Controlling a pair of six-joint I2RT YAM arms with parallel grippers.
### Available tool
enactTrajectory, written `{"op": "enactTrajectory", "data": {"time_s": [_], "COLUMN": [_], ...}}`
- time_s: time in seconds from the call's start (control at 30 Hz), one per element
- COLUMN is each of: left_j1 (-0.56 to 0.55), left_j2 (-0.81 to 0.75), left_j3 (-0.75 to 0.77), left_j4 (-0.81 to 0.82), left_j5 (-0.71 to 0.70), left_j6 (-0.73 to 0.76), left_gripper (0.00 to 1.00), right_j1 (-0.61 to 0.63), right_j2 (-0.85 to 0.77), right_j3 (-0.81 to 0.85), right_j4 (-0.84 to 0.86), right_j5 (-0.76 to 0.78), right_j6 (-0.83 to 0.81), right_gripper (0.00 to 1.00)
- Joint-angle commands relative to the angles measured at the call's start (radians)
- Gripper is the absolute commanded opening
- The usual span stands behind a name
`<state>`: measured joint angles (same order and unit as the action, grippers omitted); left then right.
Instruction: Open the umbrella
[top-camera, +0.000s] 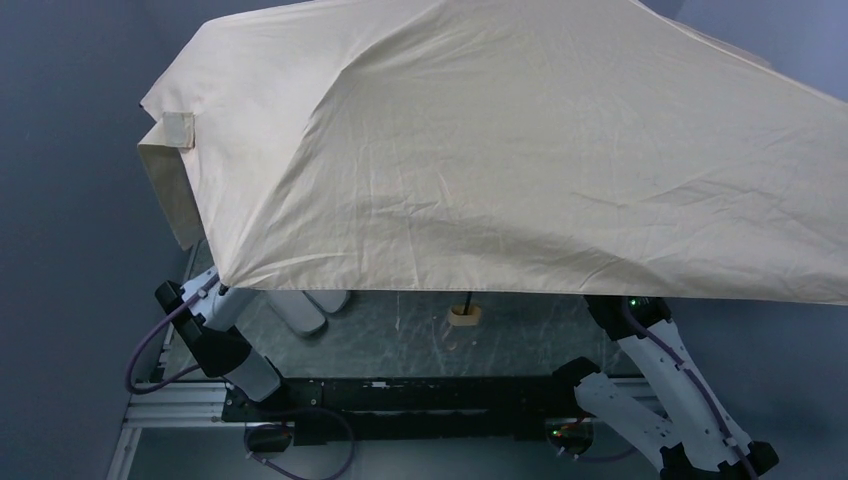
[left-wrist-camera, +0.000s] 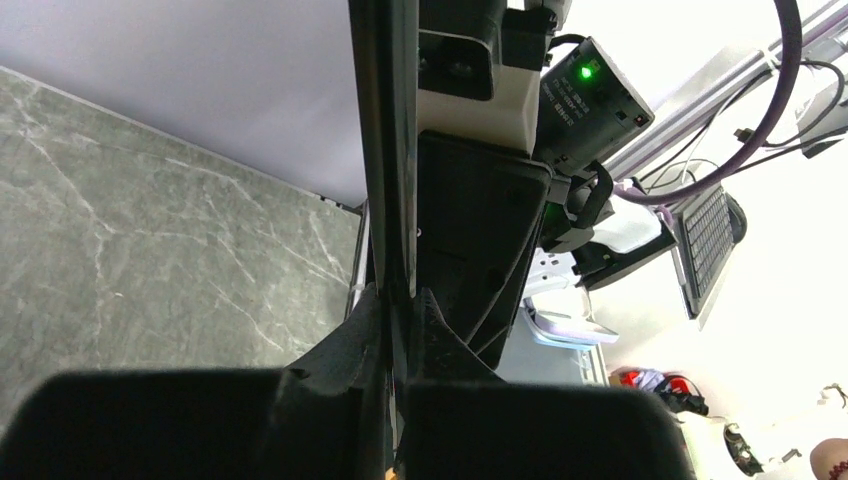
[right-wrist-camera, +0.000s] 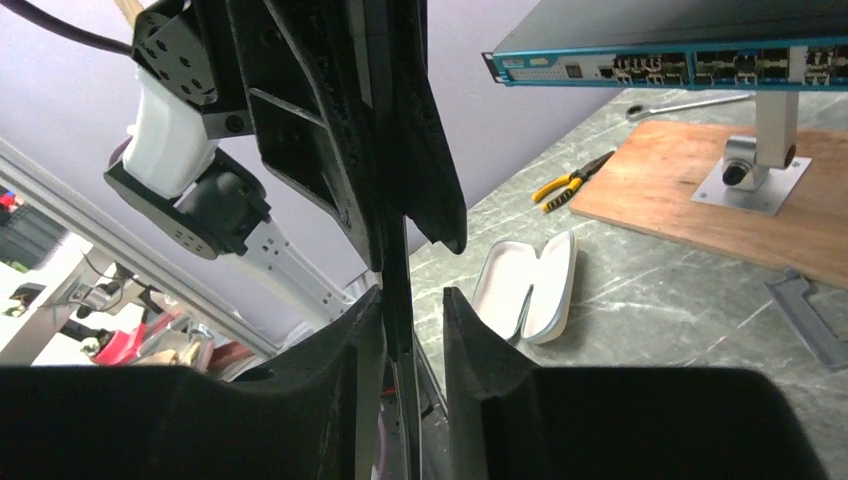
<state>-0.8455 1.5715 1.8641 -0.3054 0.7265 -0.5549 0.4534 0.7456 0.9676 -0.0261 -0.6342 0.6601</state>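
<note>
The umbrella's cream-beige canopy is spread wide and fills most of the top view, with its beige strap hanging at the left edge. It hides both grippers there. The tan handle shows below the canopy on the thin black shaft. In the left wrist view my left gripper is shut on the shaft. In the right wrist view my right gripper stands round the shaft. The shaft rests against one finger, with a gap to the other.
The whitish case shell lies open on the grey marble table and also shows in the top view. Pliers, a wooden board with a metal post, and a network switch are at the far side.
</note>
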Motion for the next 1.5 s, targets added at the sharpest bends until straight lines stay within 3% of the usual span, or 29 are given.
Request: {"op": "enactTrajectory", "data": {"time_s": [0.0, 0.1, 0.17, 0.37, 0.4, 0.5, 0.53, 0.6, 0.9, 1.2, 1.47], "left_j1": [-0.008, -0.016, -0.02, -0.042, -0.046, -0.05, -0.052, -0.058, -0.09, -0.11, -0.116], "left_j2": [-0.003, 0.004, 0.009, 0.011, 0.008, -0.002, -0.007, -0.027, -0.211, -0.56, -0.794], "left_j3": [0.063, 0.067, 0.074, 0.105, 0.11, 0.114, 0.11, 0.094, -0.081, -0.474, -0.699], "left_j4": [0.073, 0.07, 0.065, -0.004, -0.027, -0.103, -0.12, -0.147, -0.214, -0.217, -0.431], "left_j5": [-0.021, -0.034, -0.035, -0.106, -0.141, -0.232, -0.248, -0.287, -0.536, -0.723, -0.902], "left_j6": [0.041, 0.047, 0.05, 0.106, 0.124, 0.158, 0.168, 0.186, 0.236, 0.221, 0.183], "left_gripper": [0.0, 0.0, 0.0, 0.02, 0.12, 0.73, 0.86, 0.99, 0.99, 0.99, 0.99], "right_j1": [0.004, 0.002, 0.004, 0.003, 0.004, 0.004, 0.004, 0.004, 0.002, -0.001, -0.023], "right_j2": [0.003, 0.005, 0.006, -0.01, -0.014, -0.027, -0.025, -0.007, 0.147, 0.32, 0.443], "right_j3": [-0.01, -0.008, -0.006, 0.024, 0.033, 0.042, 0.049, 0.076, 0.225, 0.358, 0.399], "right_j4": [0.077, 0.089, 0.087, 0.006, -0.011, 0.001, 0.011, 0.021, 0.138, 0.152, 0.147], "right_j5": [-0.016, -0.018, -0.019, 0.044, 0.062, 0.127, 0.146, 0.173, 0.249, 0.321, 0.341], "right_j6": [0.04, 0.044, 0.043, -0.005, -0.017, -0.022, -0.022, -0.024, -0.089, -0.167, -0.169], "right_gripper": [0.26, 0.16, 0.02, 0.0, 0.0, 0.0, 0.0, 0.0, 0.0, 0.0, 0.0]}}
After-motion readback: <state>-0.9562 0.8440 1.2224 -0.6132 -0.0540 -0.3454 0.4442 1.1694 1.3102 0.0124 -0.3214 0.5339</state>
